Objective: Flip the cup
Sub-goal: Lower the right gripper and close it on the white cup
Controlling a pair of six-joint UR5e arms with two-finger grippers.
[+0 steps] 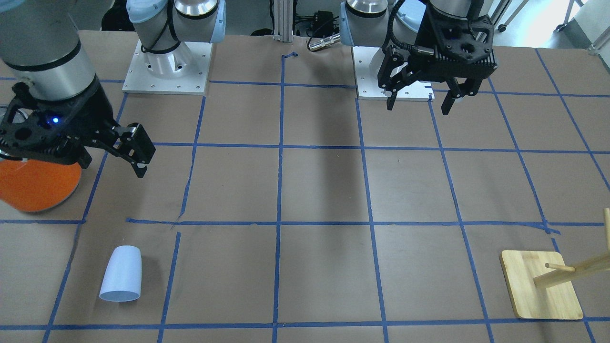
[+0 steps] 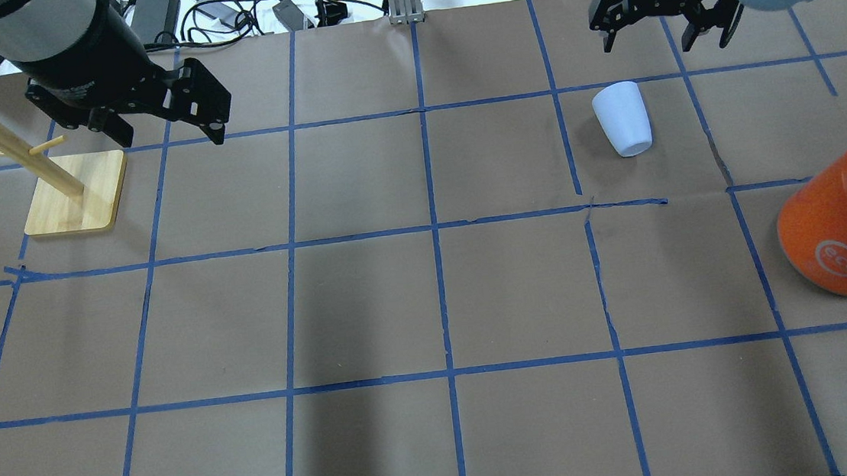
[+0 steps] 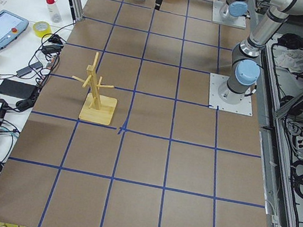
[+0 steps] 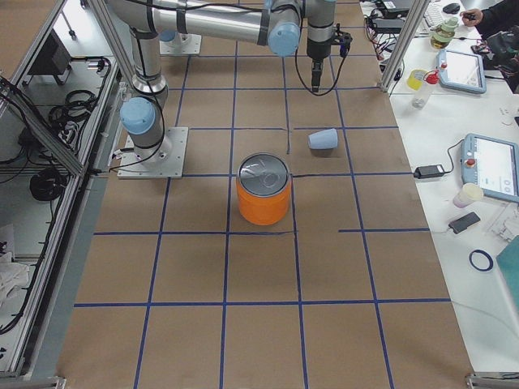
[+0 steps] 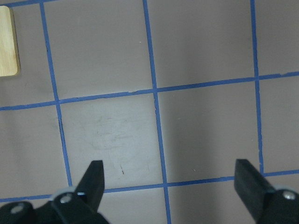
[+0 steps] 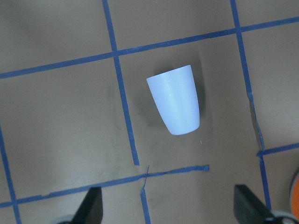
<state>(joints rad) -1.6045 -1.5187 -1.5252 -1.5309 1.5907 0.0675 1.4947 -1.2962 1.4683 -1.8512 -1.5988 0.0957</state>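
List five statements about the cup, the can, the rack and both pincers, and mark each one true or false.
1. The cup lies on its side on the table. True.
2. The right pincer is shut on the cup. False: it is open and empty, and hangs in the air apart from the cup.
3. The orange can stands upright with its silver top facing up. True.
4. The left pincer grips the wooden rack. False: it is open and holds nothing, hovering beside the rack.
5. The cup leans against the orange can. False: bare table lies between them.
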